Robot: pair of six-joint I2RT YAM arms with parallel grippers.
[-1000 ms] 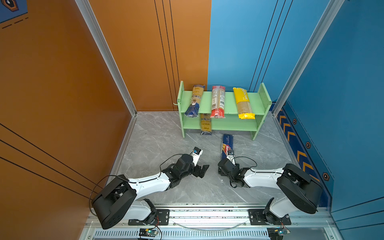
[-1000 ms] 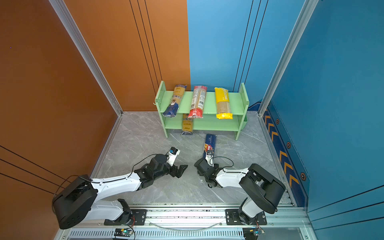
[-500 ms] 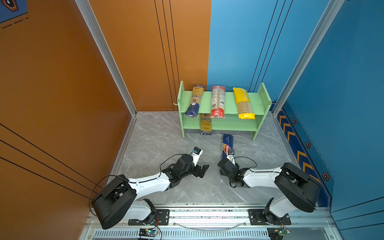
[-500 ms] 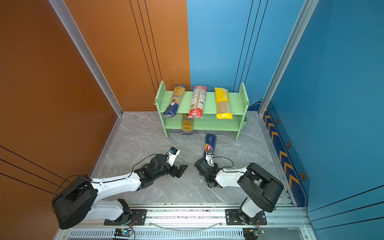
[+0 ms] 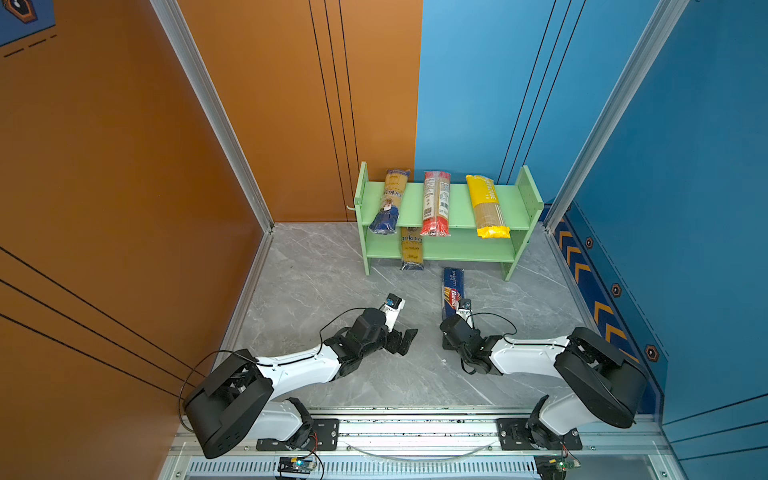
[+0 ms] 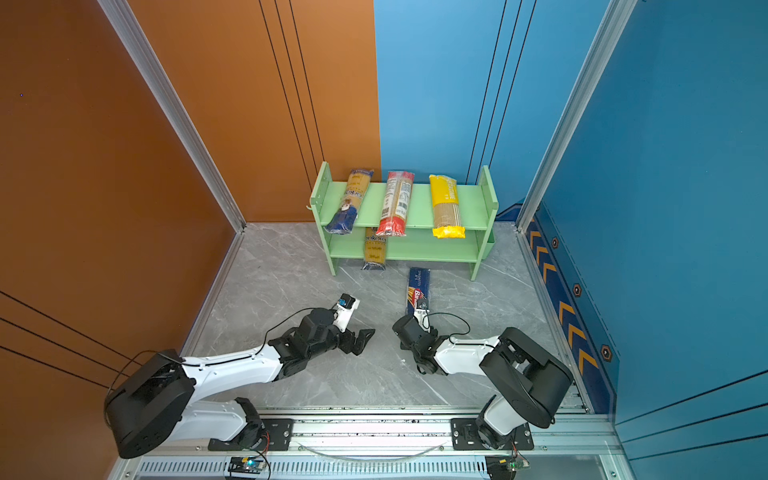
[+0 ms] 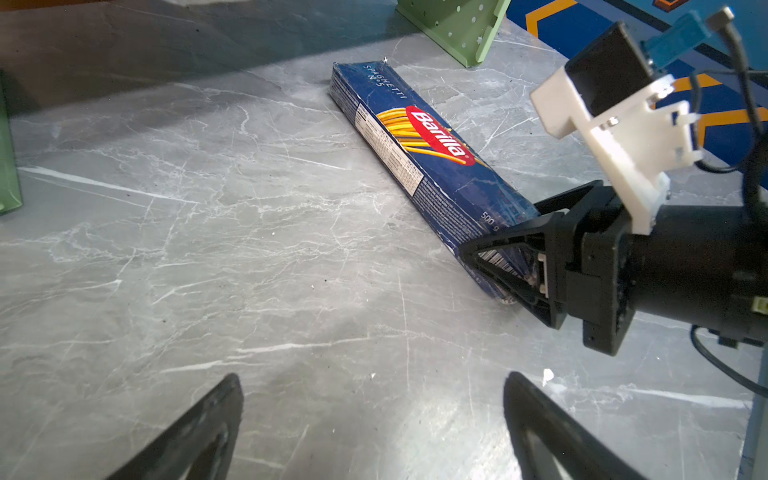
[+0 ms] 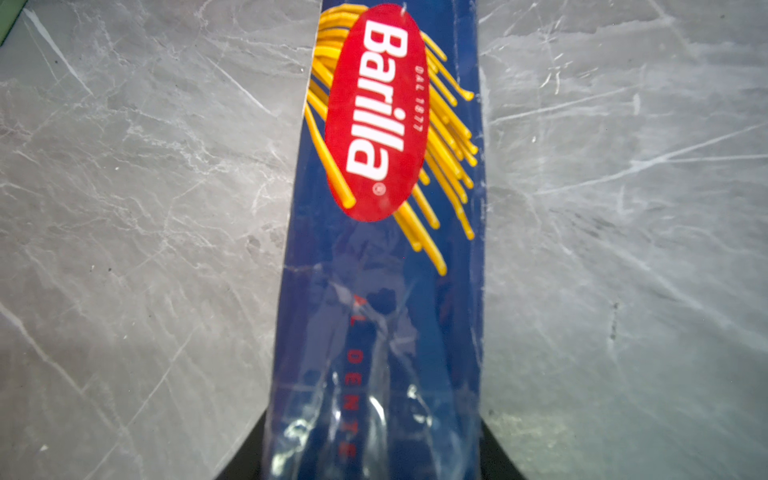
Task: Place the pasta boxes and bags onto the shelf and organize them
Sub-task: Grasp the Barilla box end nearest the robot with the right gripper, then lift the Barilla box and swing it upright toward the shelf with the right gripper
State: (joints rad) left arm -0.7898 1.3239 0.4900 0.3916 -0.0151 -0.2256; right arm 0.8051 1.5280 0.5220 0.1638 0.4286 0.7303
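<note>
in both top views the right gripper (image 5: pixel 456 316) has closed on the near end of the barilla spaghetti pack (image 5: pixel 452 286), lying on the grey marble tabletop (image 5: pixel 324 291) just before the green shelf (image 5: pixel 469 248); a lift looks ready. the left gripper (image 5: pixel 405 338) hangs wide open, empty. in the left wrist view black fingers (image 7: pixel 498 245) flank the pack. in the right wrist view it fills the jaws. an orange wall (image 5: pixel 208 124) and a blue wall (image 5: pixel 498 83) enclose the cell.

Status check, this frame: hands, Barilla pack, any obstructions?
Left hand open, empty. Right hand clamped on Barilla pack at near end; pack flat on floor. Nothing between it and shelf.
</note>
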